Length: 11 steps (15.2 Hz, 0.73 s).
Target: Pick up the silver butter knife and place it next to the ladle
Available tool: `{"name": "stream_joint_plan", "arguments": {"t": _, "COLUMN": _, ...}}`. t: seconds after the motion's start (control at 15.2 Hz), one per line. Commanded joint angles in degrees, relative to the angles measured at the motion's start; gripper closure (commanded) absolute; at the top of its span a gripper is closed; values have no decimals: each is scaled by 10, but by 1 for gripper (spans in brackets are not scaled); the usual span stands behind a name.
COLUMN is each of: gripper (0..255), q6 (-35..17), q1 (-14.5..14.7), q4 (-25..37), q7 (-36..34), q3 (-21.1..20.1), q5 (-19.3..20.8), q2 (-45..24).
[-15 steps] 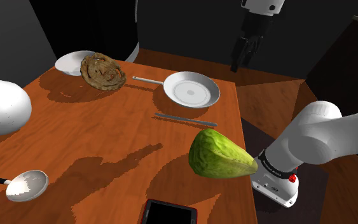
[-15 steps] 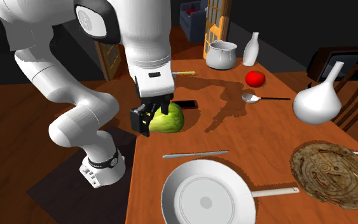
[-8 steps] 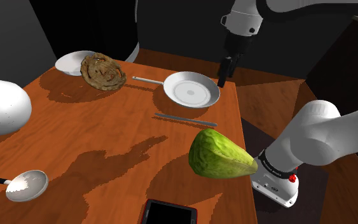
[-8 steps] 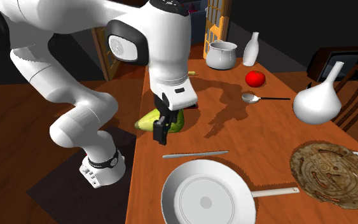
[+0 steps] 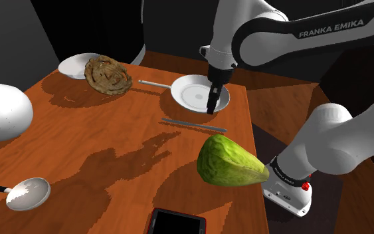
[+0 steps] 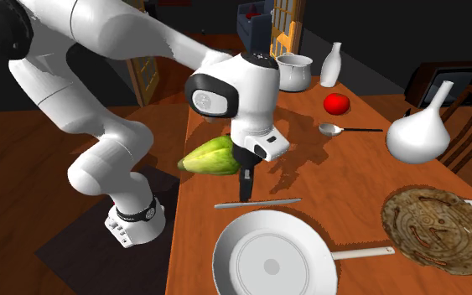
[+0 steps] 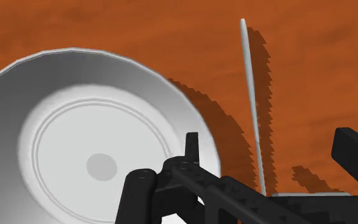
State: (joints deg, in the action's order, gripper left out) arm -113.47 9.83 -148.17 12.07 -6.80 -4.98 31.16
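We are watching the gripper [image 5: 211,108] hanging just above the rim of the white pan [image 5: 185,90], its black fingers standing apart and clasping nothing. The silver butter knife [image 5: 193,124] is lying flat on the wooden table [image 5: 112,133], just beside the pan and apart from it. The ladle [image 5: 27,193] is sitting well apart from the pan.

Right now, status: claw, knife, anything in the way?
Black claw open, empty, poised over target. Slim silver butter knife flat, ungrasped. White frying pan close beside it; green lumpy fruit nearby.
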Motion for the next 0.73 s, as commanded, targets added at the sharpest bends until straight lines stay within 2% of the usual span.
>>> {"name": "stream_joint_plan", "arguments": {"t": 0.0, "gripper": 0, "q6": -44, "q1": 14, "q4": -11, "q7": 17, "q3": -13, "q5": 3, "q2": -28}}
{"name": "stream_joint_plan", "arguments": {"t": 0.13, "gripper": 0, "q6": -86, "q1": 26, "q4": -19, "q7": 31, "q3": -26, "q5": 8, "q2": -59}}
{"name": "stream_joint_plan", "arguments": {"t": 0.66, "gripper": 0, "q6": -159, "q1": 26, "q4": -55, "q7": 30, "q3": -31, "q5": 9, "q2": -96}}
